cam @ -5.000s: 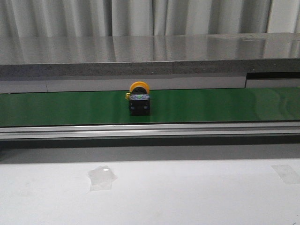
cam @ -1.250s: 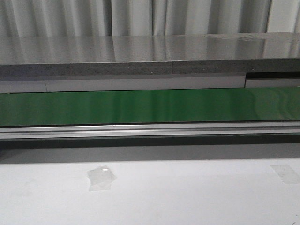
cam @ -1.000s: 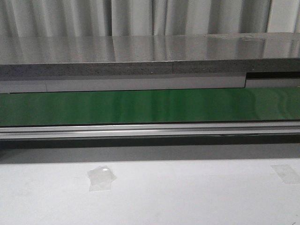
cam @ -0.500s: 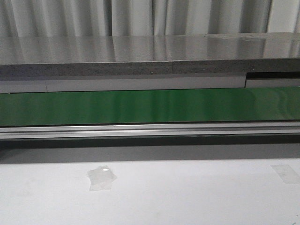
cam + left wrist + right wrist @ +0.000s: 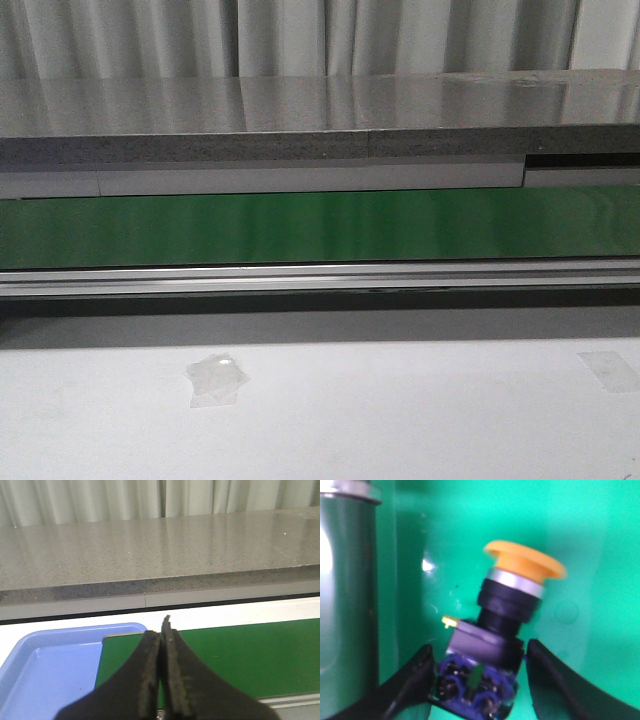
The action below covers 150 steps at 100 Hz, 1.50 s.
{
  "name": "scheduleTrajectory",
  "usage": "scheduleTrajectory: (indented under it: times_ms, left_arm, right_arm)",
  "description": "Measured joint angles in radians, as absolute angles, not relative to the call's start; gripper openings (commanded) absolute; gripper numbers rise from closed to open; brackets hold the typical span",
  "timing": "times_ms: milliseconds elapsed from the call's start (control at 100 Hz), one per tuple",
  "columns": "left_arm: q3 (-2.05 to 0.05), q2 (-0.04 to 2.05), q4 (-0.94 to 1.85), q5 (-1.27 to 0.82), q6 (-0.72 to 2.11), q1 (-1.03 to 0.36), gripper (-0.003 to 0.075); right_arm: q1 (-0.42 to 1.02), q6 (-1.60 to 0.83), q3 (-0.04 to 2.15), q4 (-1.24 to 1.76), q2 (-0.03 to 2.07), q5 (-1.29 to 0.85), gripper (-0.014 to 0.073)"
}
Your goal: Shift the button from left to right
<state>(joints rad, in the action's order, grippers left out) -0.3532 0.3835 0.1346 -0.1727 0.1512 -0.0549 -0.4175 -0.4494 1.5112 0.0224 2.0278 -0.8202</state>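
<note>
Only the right wrist view shows the button [image 5: 512, 605]: a yellow-orange cap on a black neck, with a dark boxy body that has blue terminals and a green mark. It is tilted over a bright green surface [image 5: 600, 540]. My right gripper [image 5: 479, 647] has one black finger against each side of the body. In the left wrist view, my left gripper [image 5: 162, 630] is shut with nothing in it, above the end of the green belt [image 5: 250, 655]. In the front view the belt [image 5: 320, 225] is bare, with no gripper in sight.
A blue tray [image 5: 45, 665] lies at the belt's end under my left gripper. A grey stone counter [image 5: 300, 120] runs behind the belt. Two tape patches [image 5: 215, 378] [image 5: 608, 368] lie on the white table. A shiny metal cylinder [image 5: 347, 595] lies beside the button.
Five seconds ago the button stood on the belt in the front view. It was gone from there by 1.2 seconds ago. Since then the front view is the same.
</note>
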Motion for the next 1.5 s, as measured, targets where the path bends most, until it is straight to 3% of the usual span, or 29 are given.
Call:
scheduleTrajectory:
  times_ms: [480, 780, 1260, 1500]
  left_arm:
    - [-0.353, 0.384, 0.135, -0.173, 0.151, -0.055, -0.0020]
    - [-0.353, 0.384, 0.135, -0.173, 0.151, -0.055, -0.0020]
    - [-0.353, 0.384, 0.135, -0.173, 0.151, -0.055, -0.0020]
    - [-0.353, 0.384, 0.136, -0.173, 0.151, -0.055, -0.0020]
  right_arm:
    - [-0.417, -0.425, 1.511, 0.000, 2.016, -0.833, 0.0421]
    - [-0.405, -0.412, 1.511, 0.066, 1.878, -0.761, 0.0416]
    - [-0.186, -0.412, 1.505, 0.247, 1.714, -0.637, 0.0416]
    - [-0.085, -0.412, 1.365, 0.279, 1.568, -0.506, 0.0416]
